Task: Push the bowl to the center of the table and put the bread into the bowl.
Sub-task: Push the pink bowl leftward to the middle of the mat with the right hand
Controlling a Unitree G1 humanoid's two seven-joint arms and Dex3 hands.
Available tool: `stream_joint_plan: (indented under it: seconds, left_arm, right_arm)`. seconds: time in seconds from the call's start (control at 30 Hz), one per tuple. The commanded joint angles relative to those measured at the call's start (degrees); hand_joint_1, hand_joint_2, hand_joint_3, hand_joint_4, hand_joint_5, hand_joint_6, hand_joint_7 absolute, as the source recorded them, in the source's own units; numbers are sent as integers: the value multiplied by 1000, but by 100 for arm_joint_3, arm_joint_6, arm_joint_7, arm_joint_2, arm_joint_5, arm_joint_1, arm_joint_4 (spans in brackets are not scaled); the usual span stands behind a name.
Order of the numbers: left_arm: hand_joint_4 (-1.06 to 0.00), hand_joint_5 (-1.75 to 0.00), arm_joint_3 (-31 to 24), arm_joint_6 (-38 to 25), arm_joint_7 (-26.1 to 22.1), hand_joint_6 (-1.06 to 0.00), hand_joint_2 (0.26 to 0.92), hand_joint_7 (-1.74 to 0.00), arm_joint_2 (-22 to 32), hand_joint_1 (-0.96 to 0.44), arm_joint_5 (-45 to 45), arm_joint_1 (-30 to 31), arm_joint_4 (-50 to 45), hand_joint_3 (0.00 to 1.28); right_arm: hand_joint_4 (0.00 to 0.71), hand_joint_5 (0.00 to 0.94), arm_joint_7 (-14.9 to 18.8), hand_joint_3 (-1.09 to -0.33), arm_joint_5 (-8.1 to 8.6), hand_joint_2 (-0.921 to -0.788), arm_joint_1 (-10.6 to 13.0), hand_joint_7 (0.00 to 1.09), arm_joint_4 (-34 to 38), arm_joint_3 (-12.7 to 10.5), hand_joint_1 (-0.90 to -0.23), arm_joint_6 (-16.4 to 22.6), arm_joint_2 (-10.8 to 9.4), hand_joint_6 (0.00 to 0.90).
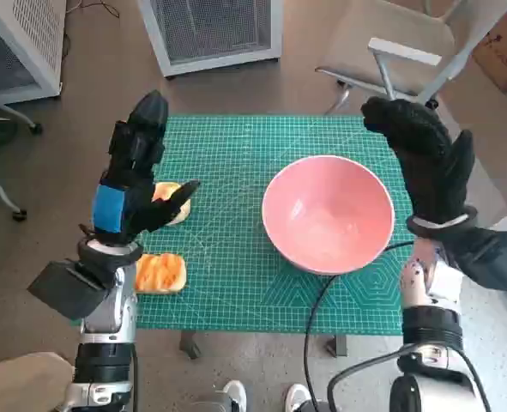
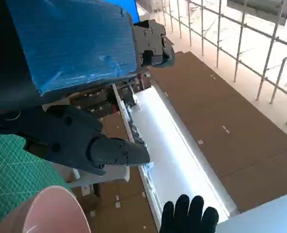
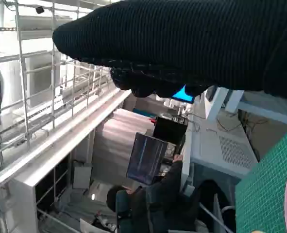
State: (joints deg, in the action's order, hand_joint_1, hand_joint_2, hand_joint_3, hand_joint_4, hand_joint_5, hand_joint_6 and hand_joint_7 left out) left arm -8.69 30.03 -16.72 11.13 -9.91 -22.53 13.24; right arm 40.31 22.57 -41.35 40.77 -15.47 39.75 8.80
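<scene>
While both hands hovered empty, fingers apart, right hand (image 1: 429, 167) should press bowl (image 1: 328, 213) rim leftward slowly, avoiding tipping, toward mat (image 1: 227, 275) center.

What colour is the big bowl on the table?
Pink, inside and out. The bowl shows best in the head view, sitting on the green mat.

Brown floor (image 1: 81, 112); white cabinet (image 1: 214, 30) beyond table; grey chair (image 1: 390, 43); person at monitor (image 3: 145, 158).

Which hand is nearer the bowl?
Right. The right hand is raised just beside the bowl at its right rim; the left hand is across the mat, over the bread.
</scene>
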Motion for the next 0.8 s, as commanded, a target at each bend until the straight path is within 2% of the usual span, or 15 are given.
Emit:
stream_joint_plan:
  seconds: [0.03, 0.3, 0.5, 0.8]
  left_arm:
    - [-58, 0, 8, -39, 37, 1, 921, -433, -6, -368, -21, 50, -98, 181]
    - [-58, 0, 15, -33, 35, 1, 921, -434, -9, -359, -21, 57, -95, 177]
    - [-59, -1, 15, -53, 55, 1, 921, -435, 5, -366, 10, 41, -108, 176]
    - [-59, 0, 1, -106, 53, 1, 921, -436, 13, -366, -14, 38, -143, 177]
  right_arm:
    - [85, 1, -68, -614, -26, -921, 187, 13, 0, 25, -625, -58, 13, 199]
    - [85, 1, -99, -613, -22, -921, 191, 13, -12, 26, -629, -64, 2, 199]
    - [86, 1, -58, -611, 46, -921, 198, 13, -18, 16, -637, -132, -13, 199]
    - [86, 1, -67, -610, 15, -921, 171, 13, 1, 18, -641, -130, 20, 200]
